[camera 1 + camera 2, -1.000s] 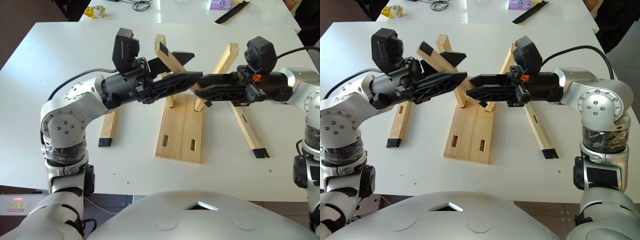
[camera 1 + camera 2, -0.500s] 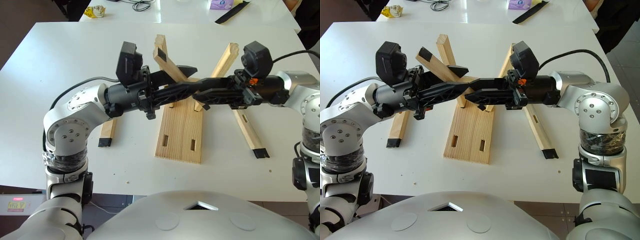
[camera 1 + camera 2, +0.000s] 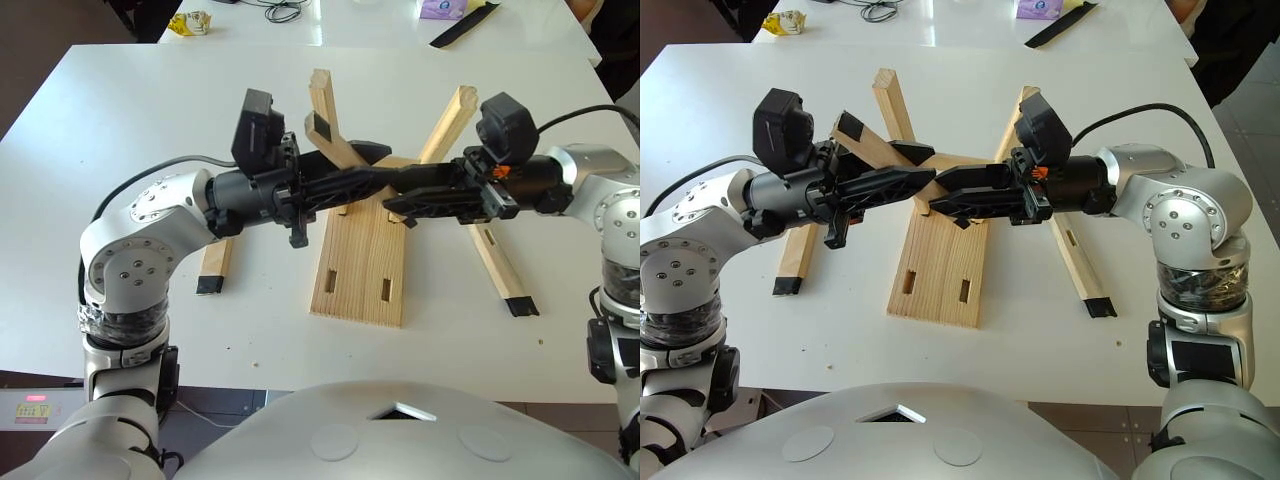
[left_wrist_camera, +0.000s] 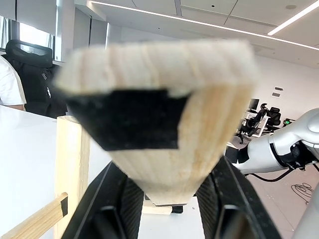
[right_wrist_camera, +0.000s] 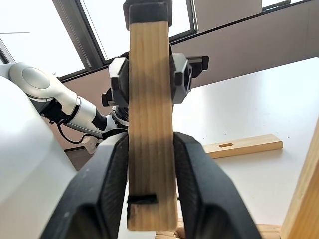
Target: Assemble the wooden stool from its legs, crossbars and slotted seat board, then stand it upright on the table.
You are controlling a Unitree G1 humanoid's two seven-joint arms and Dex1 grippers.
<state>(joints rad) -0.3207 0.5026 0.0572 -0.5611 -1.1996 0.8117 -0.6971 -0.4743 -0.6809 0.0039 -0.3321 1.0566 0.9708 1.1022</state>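
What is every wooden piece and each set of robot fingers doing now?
seat board: lying flat
black-tipped leg: held up, tilted
left fingers: shut on black-tipped leg
notched leg: tilted, standing in seat board
right fingers: shut on black-tipped leg
left slotted leg: lying flat
right slotted leg: lying flat
rear leg: seems to stand, slightly tilted

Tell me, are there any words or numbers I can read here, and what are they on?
Nothing can be read clearly.
Red display on the small box below the table edge: glowing digits, too blurred to read.
Purple packet on the far table: print too small to read.
Yellow packet on the far table: print too small to read.
Seat board: no writing.
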